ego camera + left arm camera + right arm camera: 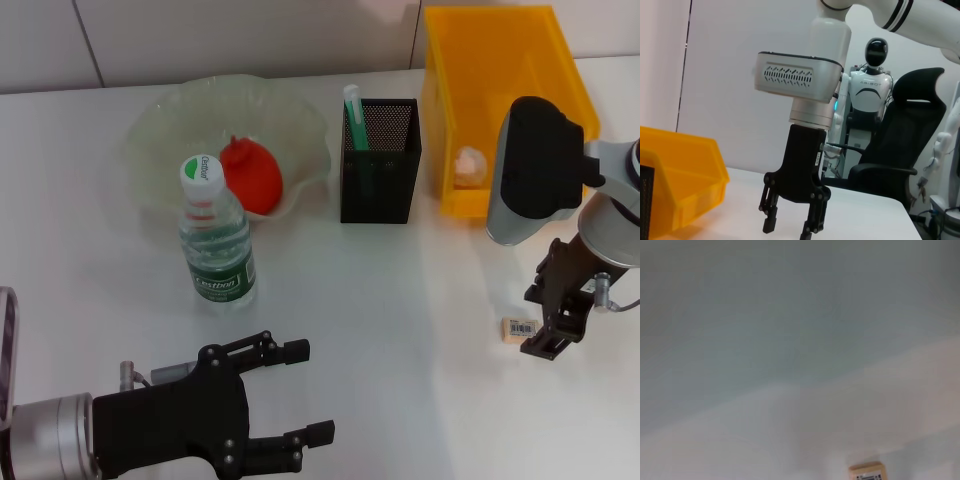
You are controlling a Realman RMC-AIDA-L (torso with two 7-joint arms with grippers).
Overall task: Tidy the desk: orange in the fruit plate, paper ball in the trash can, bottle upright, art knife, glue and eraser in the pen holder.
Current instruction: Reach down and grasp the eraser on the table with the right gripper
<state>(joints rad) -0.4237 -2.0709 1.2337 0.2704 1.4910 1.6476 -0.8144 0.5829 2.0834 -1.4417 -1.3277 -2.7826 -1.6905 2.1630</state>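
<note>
The small tan eraser (520, 328) with a barcode label lies on the white table at the right, and also shows in the right wrist view as the eraser (867, 472). My right gripper (550, 335) hangs just to its right, low over the table and open, as the left wrist view shows of this gripper (792, 227). The red-orange orange (250, 175) rests in the translucent fruit plate (160, 130). In front of the plate the bottle (215, 235) stands upright. A green and white stick (355, 115) stands in the black mesh pen holder (380, 170); glue or art knife, I cannot tell. A paper ball (468, 165) lies in the yellow bin (500, 60). My left gripper (308, 392) is open at the near left.
The yellow bin (675, 185) stands right of the pen holder at the table's back. Beyond the table's right side are a black office chair (910, 145) and a white humanoid robot (872, 85).
</note>
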